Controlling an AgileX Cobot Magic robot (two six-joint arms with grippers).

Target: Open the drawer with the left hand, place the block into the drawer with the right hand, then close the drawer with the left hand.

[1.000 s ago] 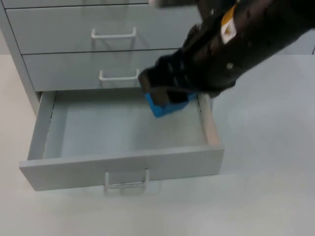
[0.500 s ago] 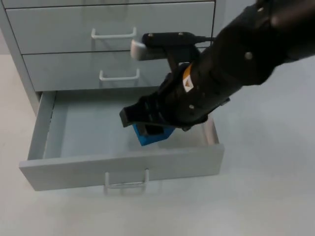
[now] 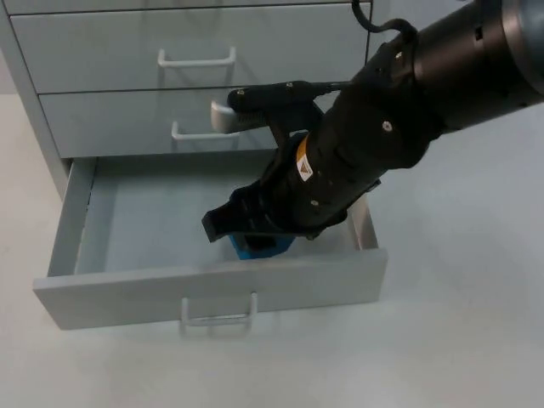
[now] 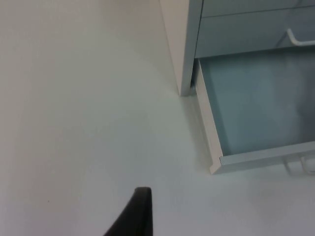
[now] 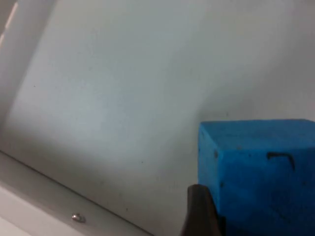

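Note:
The bottom drawer (image 3: 212,287) of the grey cabinet stands pulled out. My right gripper (image 3: 252,236) reaches down into it near the front panel, shut on the blue block (image 3: 258,248), which hangs low over the drawer floor or rests on it. In the right wrist view the blue block (image 5: 261,172) sits beside one black fingertip (image 5: 199,211) above the pale drawer floor (image 5: 123,98). The left arm waits off to the left of the cabinet; its fingertip (image 4: 138,211) hangs over bare table, with the open drawer (image 4: 256,103) beside it.
Two shut drawers with white handles (image 3: 196,59) (image 3: 206,132) sit above the open one. The open drawer's handle (image 3: 218,316) juts toward the table's front. White table top (image 3: 459,323) lies right of the cabinet.
My right arm has carried the blue block from the drawer's back right corner toward its front and lowered it inside. The drawer has not moved.

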